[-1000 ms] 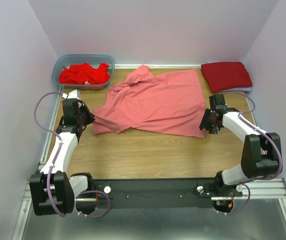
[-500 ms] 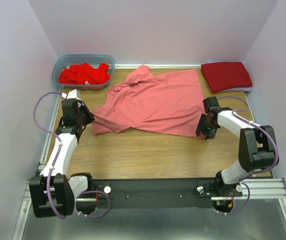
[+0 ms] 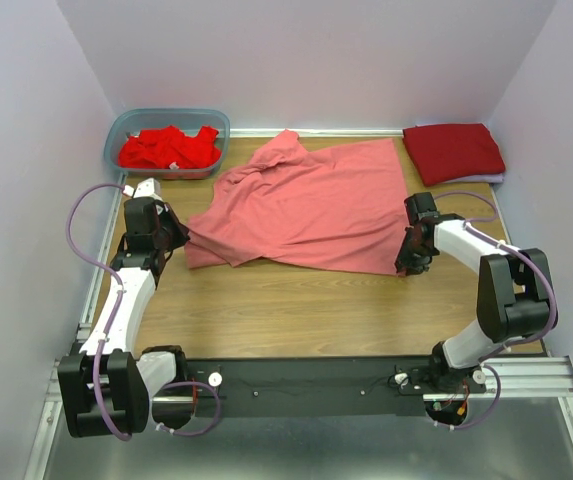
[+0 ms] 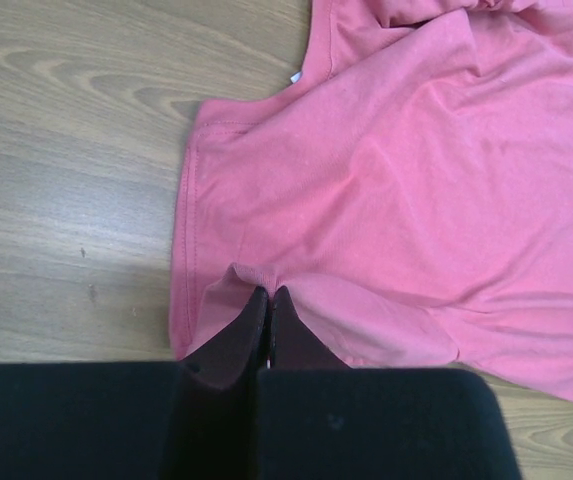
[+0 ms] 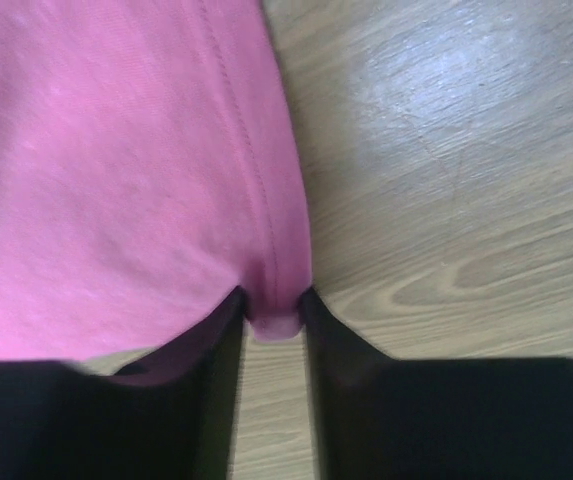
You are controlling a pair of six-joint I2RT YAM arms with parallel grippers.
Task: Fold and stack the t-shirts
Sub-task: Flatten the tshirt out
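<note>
The left pincer [image 3: 181, 238] is shut tight, its two fingers pressed together on a small ridge of cloth at the edge of the salmon-pink t-shirt [image 3: 306, 205]. In the left wrist view the left pincer [image 4: 268, 292] has the fabric puckered right at its tips, and the salmon-pink t-shirt [image 4: 416, 200] spreads away ahead of it and off to its right, with a stitched hem running just to its left. Bare worktop [image 4: 66, 150] lies further to the left of the pincer.

The right pincer [image 3: 403, 262] sits at the opposite, near-right corner of the same shirt. In the right wrist view the right pincer [image 5: 271, 300] has its fingers a little apart with a fold of the hem bunched between them, the cloth touching both, but it is still closing on the shirt. From there the salmon-pink t-shirt [image 5: 116, 150] stretches ahead and to the pincer's left, while the worktop [image 5: 446, 150] shows to its right.

The shirt lies between the two pincers, loosely spread and rumpled on the worktop [image 3: 296, 310]. Beyond the left pincer, well apart from it, a tub [image 3: 166, 114] holds crumpled red t-shirts [image 3: 166, 150]. Beyond the right pincer, in the far corner, rests a folded crimson t-shirt [image 3: 453, 150].
</note>
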